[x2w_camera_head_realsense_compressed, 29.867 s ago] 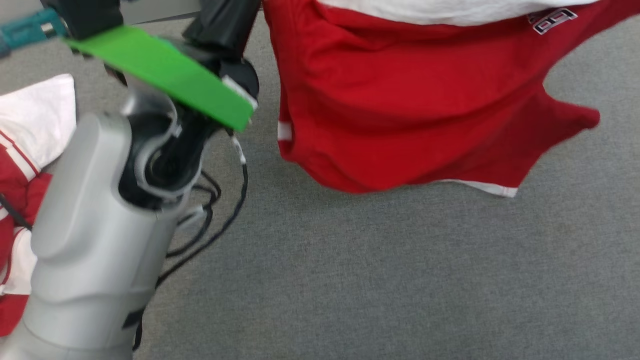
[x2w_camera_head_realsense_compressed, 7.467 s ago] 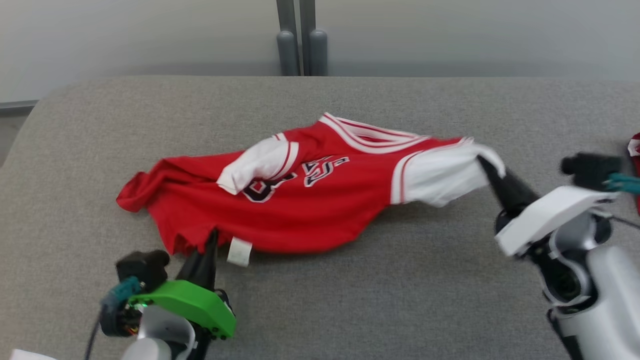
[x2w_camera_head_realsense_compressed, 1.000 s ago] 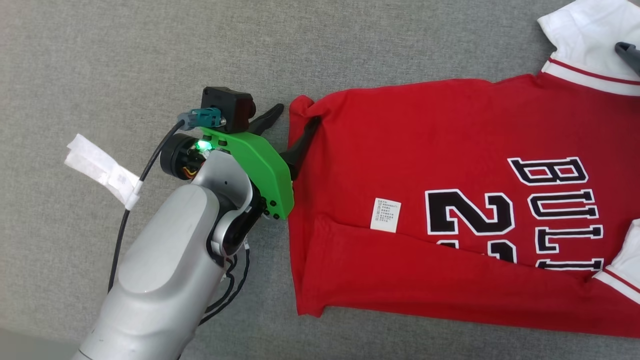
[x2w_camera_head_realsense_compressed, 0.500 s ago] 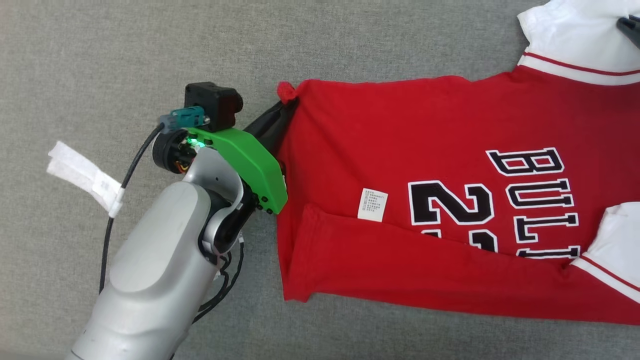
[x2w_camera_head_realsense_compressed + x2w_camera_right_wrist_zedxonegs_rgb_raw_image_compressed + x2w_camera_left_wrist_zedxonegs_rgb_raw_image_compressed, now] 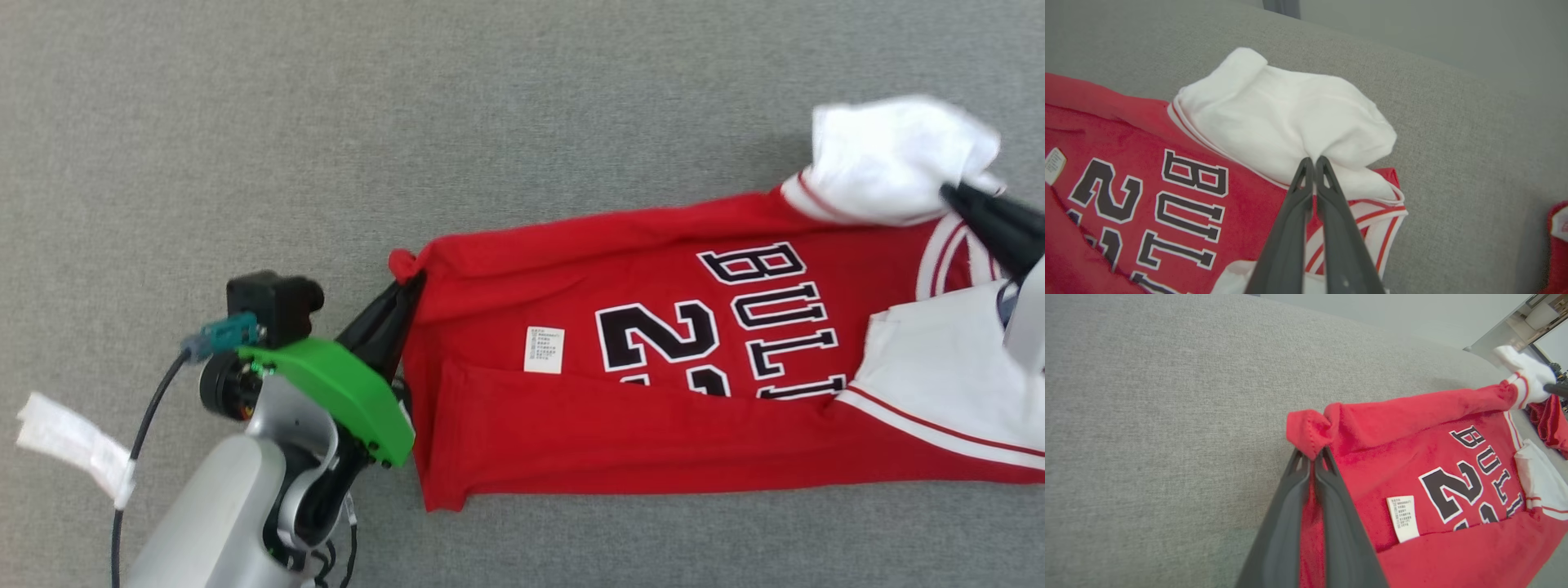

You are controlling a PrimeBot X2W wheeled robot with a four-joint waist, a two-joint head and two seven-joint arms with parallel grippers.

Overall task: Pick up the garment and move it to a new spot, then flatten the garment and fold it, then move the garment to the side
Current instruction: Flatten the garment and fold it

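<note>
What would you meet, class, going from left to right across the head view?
White tag on the cable → left gripper, shut on the jersey hem corner → care label → black lettering → right gripper, shut on the white sleeve.

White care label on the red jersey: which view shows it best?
Left wrist view: the white care label on the red jersey is largest, whole, print lines visible. Head view shows it whole but smaller. Right wrist view catches it small at the left edge.
</note>
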